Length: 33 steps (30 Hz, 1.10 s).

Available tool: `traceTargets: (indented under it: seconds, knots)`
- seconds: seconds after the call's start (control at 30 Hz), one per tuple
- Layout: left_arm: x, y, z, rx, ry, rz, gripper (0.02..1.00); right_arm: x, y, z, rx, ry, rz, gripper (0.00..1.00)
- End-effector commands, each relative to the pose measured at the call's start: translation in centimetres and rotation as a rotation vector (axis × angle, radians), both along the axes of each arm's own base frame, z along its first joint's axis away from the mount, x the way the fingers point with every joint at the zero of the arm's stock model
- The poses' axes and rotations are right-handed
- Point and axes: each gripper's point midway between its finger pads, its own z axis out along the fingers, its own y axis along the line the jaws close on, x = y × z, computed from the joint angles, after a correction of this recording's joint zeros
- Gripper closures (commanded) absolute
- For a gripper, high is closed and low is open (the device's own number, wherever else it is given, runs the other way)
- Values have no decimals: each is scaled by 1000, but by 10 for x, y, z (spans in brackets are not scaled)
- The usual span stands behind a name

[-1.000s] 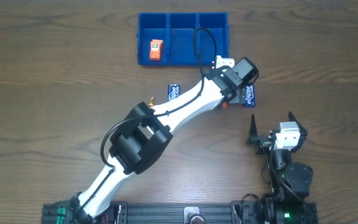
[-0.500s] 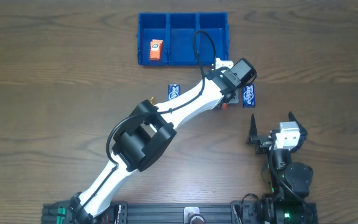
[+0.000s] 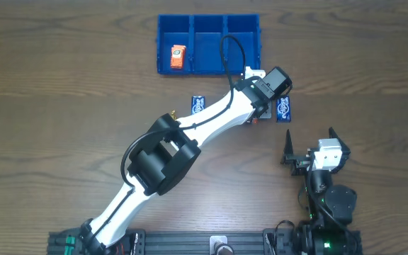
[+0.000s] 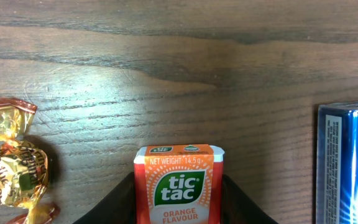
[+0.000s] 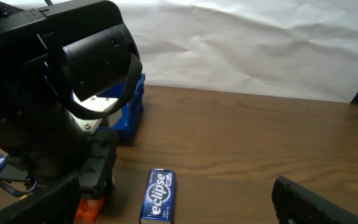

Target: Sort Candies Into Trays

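Found left claw clamped on one orange box of two, right claw apart, plus two blue packs, one gold candy.

Bright, even overhead light; soft short shadows; faint sheen on the wooden table.

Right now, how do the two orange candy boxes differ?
One orange box lies in the blue tray's left compartment, untouched. The other orange box is off the tray, clamped between the left gripper's fingers, beside a gold-wrapped candy. Both look alike.
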Motion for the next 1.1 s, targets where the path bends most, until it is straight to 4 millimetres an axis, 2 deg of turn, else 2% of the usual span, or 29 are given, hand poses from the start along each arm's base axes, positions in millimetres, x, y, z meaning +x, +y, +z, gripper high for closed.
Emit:
traceTargets:
  seconds: [0.03, 0.1, 0.17, 0.37, 0.43, 0.47, 0.53, 0.6, 0.73, 0.83, 0.97, 1.1]
  knots:
    - [5, -3, 4, 0, -14, -8, 671, 0, 0, -1, -8, 0, 2, 3]
    - [9, -3, 15, 6, -33, -18, 678, 0, 0, -1, -8, 0, 2, 3]
    - [16, 2, 38, 34, -79, -10, 678, 0, 0, -1, -8, 0, 2, 3]
    - [53, 21, 122, 50, -257, -15, 682, 0, 0, -1, -8, 0, 2, 3]
    - [68, 34, 153, 41, -317, -6, 678, 0, 0, -1, -8, 0, 2, 3]
    - [80, 48, 173, 35, -351, 11, 678, 0, 0, -1, -8, 0, 2, 3]
    - [92, 68, 192, 31, -377, 42, 687, 0, 0, -1, -8, 0, 2, 3]
    - [106, 101, 213, 38, -403, 80, 693, 0, 0, -1, -8, 0, 2, 3]
    - [124, 143, 230, 54, -423, 141, 695, 0, 0, -1, -8, 0, 2, 3]
    - [138, 170, 231, 74, -424, 177, 695, 0, 0, -1, -8, 0, 2, 3]
    - [152, 201, 221, 97, -398, 215, 711, 0, 1, -1, -8, 0, 3, 3]
    - [160, 215, 207, 99, -363, 220, 717, 0, 0, -1, -8, 0, 2, 3]
